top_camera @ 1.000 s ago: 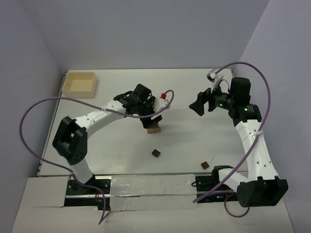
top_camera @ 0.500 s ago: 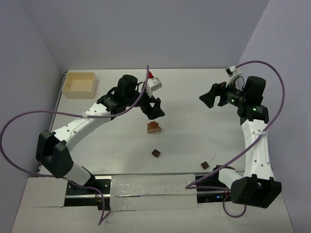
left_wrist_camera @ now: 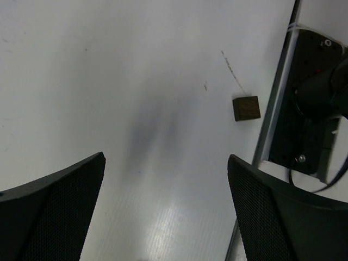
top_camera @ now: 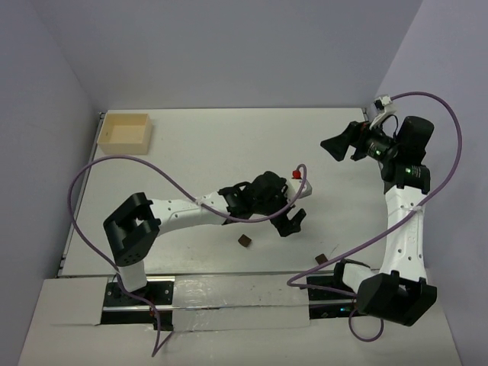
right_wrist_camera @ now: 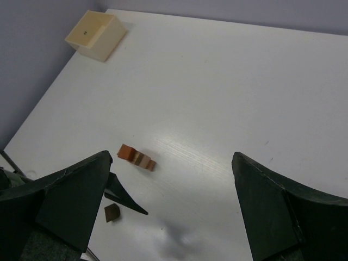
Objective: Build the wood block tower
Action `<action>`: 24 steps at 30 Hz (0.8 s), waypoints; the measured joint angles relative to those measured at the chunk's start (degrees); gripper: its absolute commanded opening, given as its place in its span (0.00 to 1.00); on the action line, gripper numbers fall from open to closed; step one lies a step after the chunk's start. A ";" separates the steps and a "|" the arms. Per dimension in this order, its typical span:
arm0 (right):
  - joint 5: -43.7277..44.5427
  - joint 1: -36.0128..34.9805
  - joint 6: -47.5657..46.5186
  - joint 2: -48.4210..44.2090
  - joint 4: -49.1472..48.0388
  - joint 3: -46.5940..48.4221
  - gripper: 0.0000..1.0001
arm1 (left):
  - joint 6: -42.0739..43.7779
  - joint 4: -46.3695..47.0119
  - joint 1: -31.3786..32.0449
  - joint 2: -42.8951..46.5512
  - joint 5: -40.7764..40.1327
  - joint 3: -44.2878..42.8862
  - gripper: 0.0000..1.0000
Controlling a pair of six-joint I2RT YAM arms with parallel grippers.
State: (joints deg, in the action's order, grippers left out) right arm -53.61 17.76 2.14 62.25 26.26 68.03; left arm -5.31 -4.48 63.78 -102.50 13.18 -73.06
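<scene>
left tool (top_camera: 293, 223) hangs over the smooth white surface (top_camera: 198, 152), its black mesh-textured fingers (left_wrist_camera: 54, 201) spread wide around nothing. one dark brown wood cube (top_camera: 245, 242) lies at its 8 o'clock, a second cube (top_camera: 322, 259) at 5 o'clock. right tool (top_camera: 335, 144), equally wide and empty, hovers at the surface's 2 o'clock. its camera shows the wood block tower (right_wrist_camera: 136, 157), tan and reddish-brown, apart from both tools. a pale square box (top_camera: 124, 132) sits at 10 o'clock.

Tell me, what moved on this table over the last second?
The left gripper, open and empty, swung away from the wood block tower toward the near right and now hovers short of a dark block. The right gripper drew back to the far right. The tower, that block, the other dark block and the pale box stayed put.
</scene>
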 measured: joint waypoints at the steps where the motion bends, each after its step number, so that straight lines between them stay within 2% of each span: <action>1: -0.46 0.09 0.24 -0.17 -0.08 0.22 1.00 | 0.30 1.01 0.82 -0.43 -1.13 0.00 0.94; 9: -5.74 0.43 1.59 -3.88 -0.81 0.40 1.00 | 2.60 8.94 4.90 -4.05 -6.56 0.85 0.78; 18: -8.27 0.53 2.99 -8.88 -3.12 0.10 1.00 | 2.94 14.07 11.21 -9.57 -8.40 0.88 0.68; 24: -7.56 0.58 3.20 -8.30 -3.08 0.10 1.00 | 2.98 14.25 15.84 -14.16 -9.85 -2.24 0.67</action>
State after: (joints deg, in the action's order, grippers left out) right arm -61.17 18.34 5.34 53.95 23.17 68.14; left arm -2.33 9.78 79.62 -116.66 3.33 -75.30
